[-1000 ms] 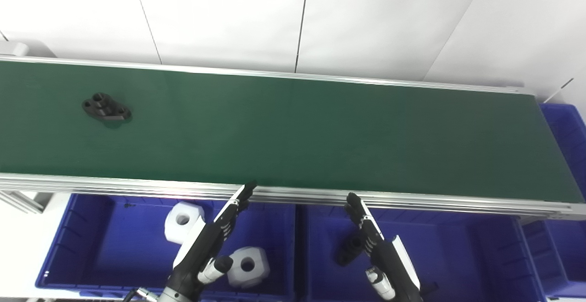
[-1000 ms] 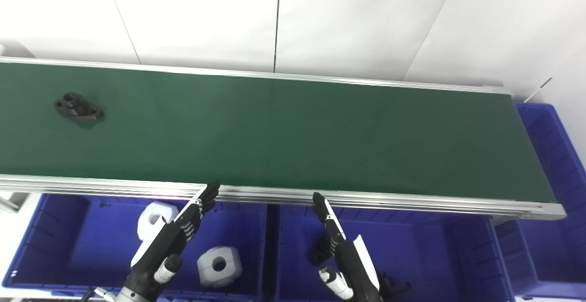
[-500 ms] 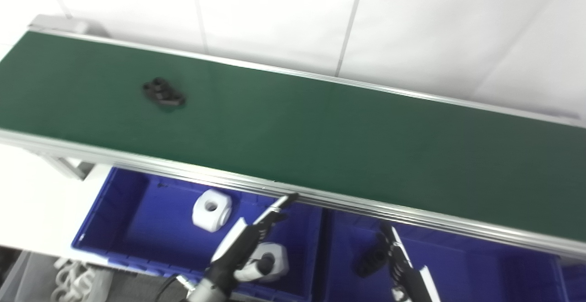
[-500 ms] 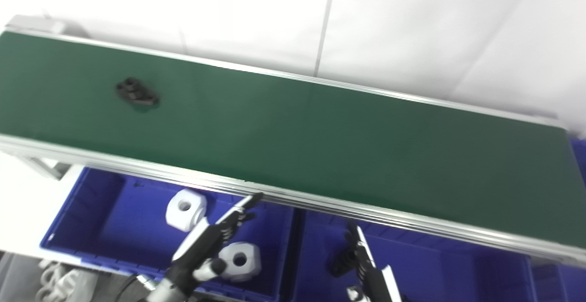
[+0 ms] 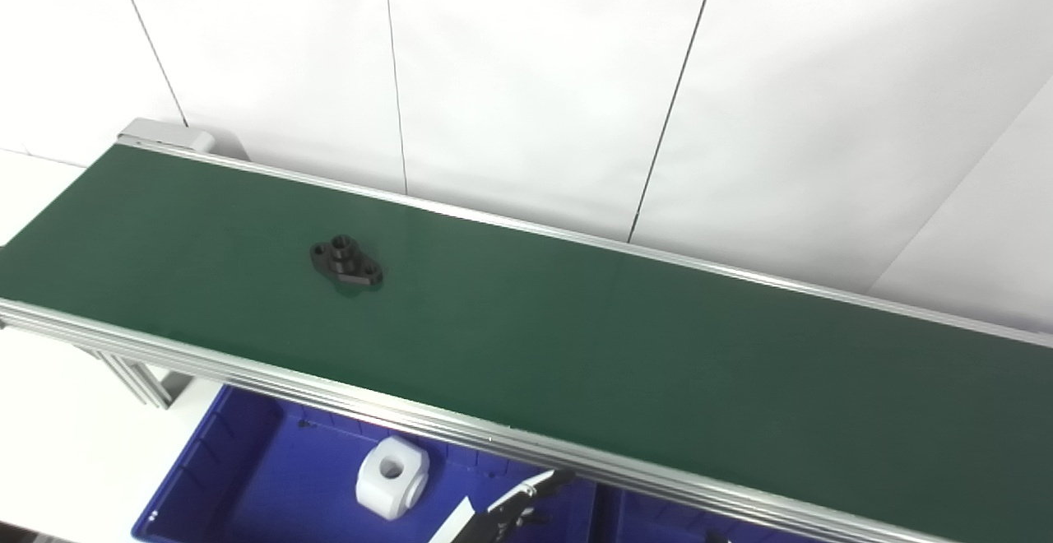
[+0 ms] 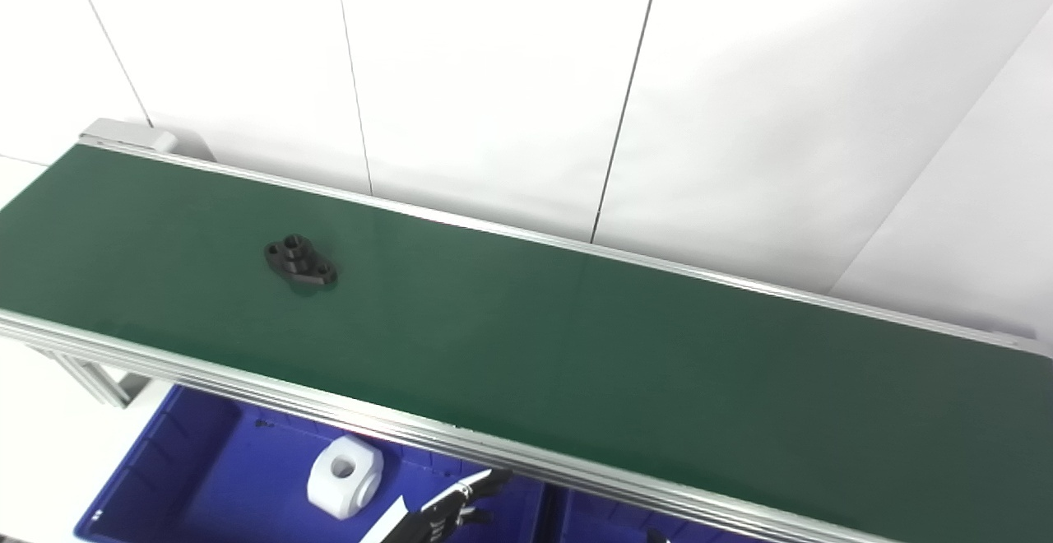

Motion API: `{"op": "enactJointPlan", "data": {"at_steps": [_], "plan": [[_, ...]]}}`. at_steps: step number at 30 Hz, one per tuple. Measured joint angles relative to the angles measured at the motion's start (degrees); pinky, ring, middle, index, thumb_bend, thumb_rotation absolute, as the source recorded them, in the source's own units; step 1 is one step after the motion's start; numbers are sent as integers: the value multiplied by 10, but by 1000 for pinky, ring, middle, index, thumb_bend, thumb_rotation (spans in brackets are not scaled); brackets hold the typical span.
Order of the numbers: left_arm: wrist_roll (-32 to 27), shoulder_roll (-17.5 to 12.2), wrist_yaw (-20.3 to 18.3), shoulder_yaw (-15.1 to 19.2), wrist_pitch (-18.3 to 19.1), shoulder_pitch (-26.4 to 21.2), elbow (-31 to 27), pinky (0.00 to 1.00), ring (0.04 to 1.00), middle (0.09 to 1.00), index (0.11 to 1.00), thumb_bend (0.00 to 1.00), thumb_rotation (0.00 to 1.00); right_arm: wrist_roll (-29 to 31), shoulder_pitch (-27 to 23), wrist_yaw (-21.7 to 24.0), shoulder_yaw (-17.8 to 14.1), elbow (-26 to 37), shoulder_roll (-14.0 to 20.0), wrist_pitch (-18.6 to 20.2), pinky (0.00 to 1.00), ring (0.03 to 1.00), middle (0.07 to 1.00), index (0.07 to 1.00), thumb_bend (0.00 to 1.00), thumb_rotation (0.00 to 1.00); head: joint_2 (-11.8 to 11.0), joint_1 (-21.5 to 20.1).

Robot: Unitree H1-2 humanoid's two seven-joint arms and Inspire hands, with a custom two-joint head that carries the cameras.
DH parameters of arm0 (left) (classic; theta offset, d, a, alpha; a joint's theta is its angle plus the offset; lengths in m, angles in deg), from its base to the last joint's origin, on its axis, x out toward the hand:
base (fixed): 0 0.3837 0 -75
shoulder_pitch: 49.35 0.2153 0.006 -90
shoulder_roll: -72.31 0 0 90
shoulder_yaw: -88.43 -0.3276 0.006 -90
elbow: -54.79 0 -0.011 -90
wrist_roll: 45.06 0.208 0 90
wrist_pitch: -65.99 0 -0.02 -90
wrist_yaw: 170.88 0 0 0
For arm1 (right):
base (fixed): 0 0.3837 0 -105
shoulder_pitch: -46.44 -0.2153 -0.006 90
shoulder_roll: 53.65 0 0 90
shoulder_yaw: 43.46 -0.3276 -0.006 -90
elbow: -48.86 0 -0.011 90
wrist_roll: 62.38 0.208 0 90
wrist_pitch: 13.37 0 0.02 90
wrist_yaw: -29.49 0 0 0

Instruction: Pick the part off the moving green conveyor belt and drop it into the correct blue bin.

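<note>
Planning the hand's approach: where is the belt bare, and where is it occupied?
The green conveyor belt is bare everywhere right of the black flanged part, out to the picture's right edge, and also left of it. Below, the blue bin holds a white block, with the left hand beside it.

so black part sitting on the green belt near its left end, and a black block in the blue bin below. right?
Not quite. The black part does lie on the green belt near its left end, but the block in the blue bin below is white, not black. The left eye view shows it clearly, with a round hole in its top.
</note>
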Motion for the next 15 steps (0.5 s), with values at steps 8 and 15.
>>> {"op": "enactJointPlan", "data": {"at_steps": [8,15], "plan": [[-11,-6,8,-7,0,-2,3,817,927,935,885,963,908,0,-5,0,0,-1,-5,0,1000,984,1000,1000,957,971,1,-5],[-10,-8,14,-11,0,-3,2,827,932,940,894,952,912,2,-5,2,-2,-1,-5,0,1000,978,1000,1000,945,947,11,-2]]}}
